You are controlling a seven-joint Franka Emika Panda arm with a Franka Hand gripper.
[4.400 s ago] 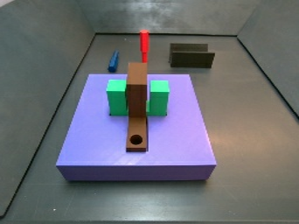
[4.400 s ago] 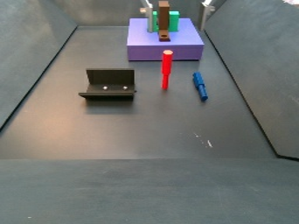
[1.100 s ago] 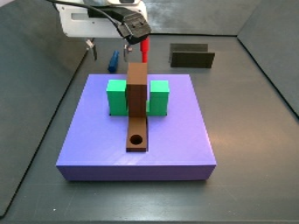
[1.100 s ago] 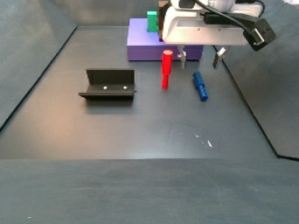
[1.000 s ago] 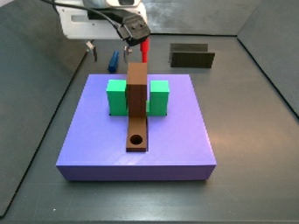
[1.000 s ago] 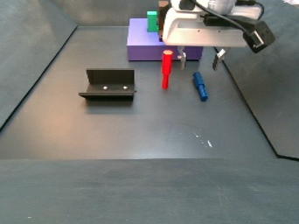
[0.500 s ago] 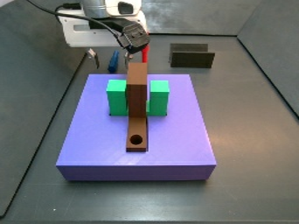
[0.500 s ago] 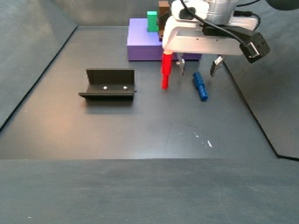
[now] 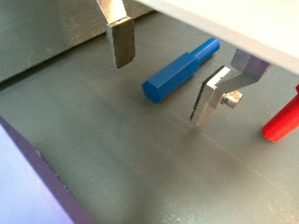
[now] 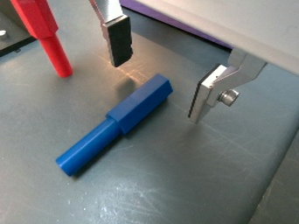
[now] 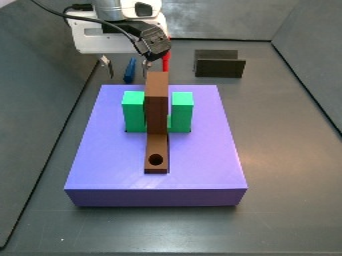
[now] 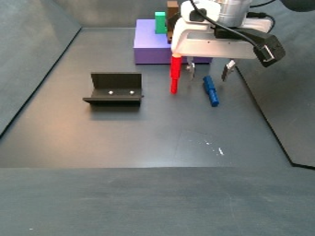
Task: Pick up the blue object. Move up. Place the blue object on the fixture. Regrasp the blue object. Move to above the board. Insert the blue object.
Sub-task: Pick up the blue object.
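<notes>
Wrist views both show the gripper [image 9: 163, 83] low over the dark floor with its jaws spread and nothing pinched between them; the blue object [image 9: 181, 70] lies flat on the floor, its near end reaching between the two silver fingers [image 9: 121, 41] while the rest runs outward. Seen from the opposite wrist camera, the gripper [image 10: 158, 77] again straddles one end of the blue object [image 10: 114, 124], whose long axis runs roughly crosswise to the line joining the fingers, so I judge a straight descent and squeeze would catch it across its width, though nearer one end than the middle. The red peg [image 10: 45, 36] stands upright just beside, clear of the fingers. Side view next: the gripper [image 12: 211, 68] hangs just above the blue object [image 12: 211, 90], with the red peg [image 12: 176, 73] close alongside, the fixture [image 12: 113, 89] well apart, and the board [image 12: 150, 48] behind. From the opposite side, the gripper [image 11: 116, 66] sits beyond the board [image 11: 201, 150].
</notes>
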